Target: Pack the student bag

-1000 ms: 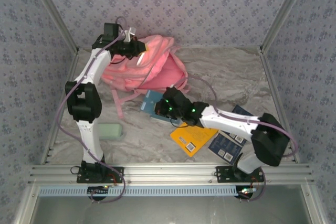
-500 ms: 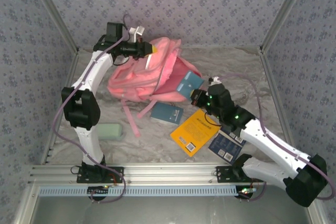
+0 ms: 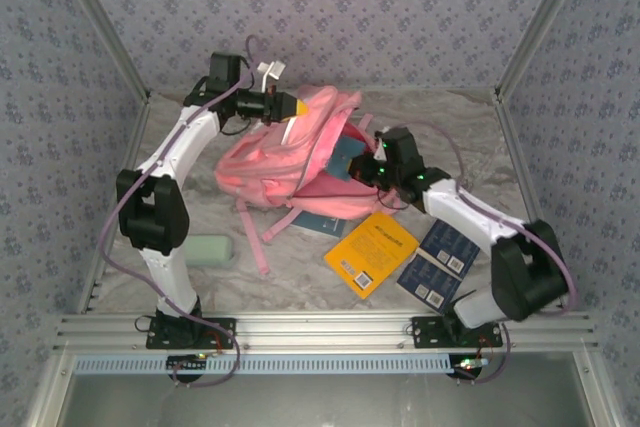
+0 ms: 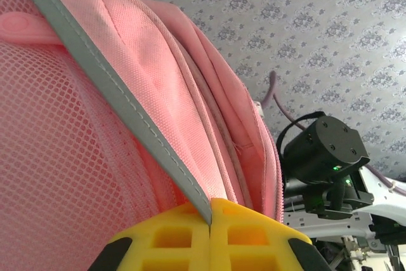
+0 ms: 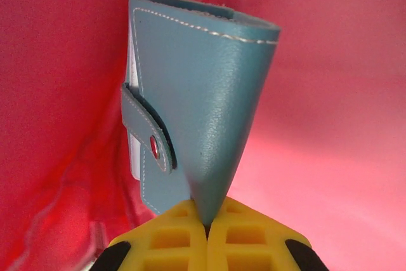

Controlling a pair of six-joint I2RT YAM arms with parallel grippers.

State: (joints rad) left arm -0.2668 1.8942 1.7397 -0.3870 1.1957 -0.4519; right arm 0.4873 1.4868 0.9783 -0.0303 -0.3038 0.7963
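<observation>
I am holding the student bag (image 3: 270,162) open, left gripper (image 4: 209,217) pinching its rim; my right gripper (image 5: 206,220), pinching the blue notebook (image 5: 203,93), is aiming it deep inside.

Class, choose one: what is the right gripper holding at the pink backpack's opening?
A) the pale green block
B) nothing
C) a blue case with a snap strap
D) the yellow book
C: the right gripper is shut on the blue case, snap strap showing, with the pink backpack behind it.
</observation>
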